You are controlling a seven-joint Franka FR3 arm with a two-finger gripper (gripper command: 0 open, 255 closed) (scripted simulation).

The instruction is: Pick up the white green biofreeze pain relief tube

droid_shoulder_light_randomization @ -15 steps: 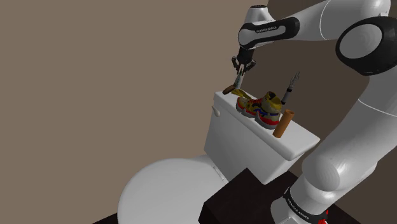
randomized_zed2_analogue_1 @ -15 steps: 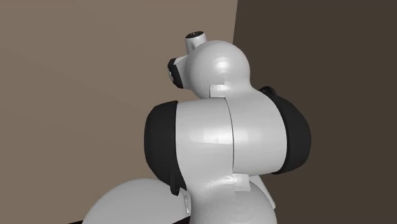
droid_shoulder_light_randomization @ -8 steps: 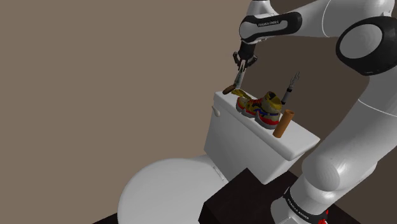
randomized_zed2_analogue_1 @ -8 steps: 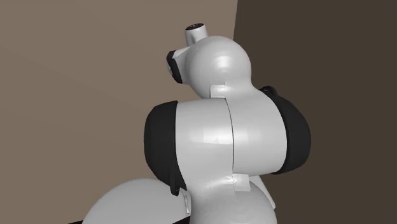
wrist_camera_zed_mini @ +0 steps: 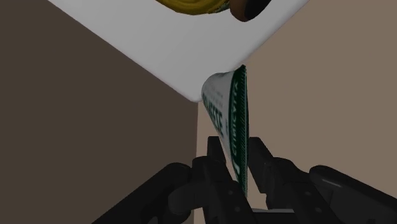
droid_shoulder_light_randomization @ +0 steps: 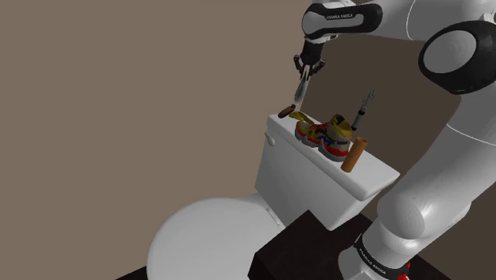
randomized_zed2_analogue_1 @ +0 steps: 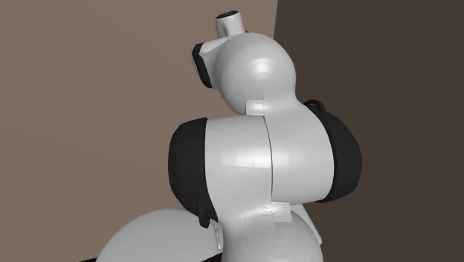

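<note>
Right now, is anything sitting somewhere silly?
Yes: a red, yellow and blue sneaker sits on the white toilet tank lid, an odd spot for a shoe. The black gripper holds the white and green tube above the lid.

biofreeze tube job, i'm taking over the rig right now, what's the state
Gripper: shut on the white and green tube, clasping one end; the rest hangs below.
Tube: in the air above the toilet tank lid, near its end on the shoulder view's left, apart from the lid and the shoe.
Done: grasp and lift.
Left: probably just hold it steady.
</note>
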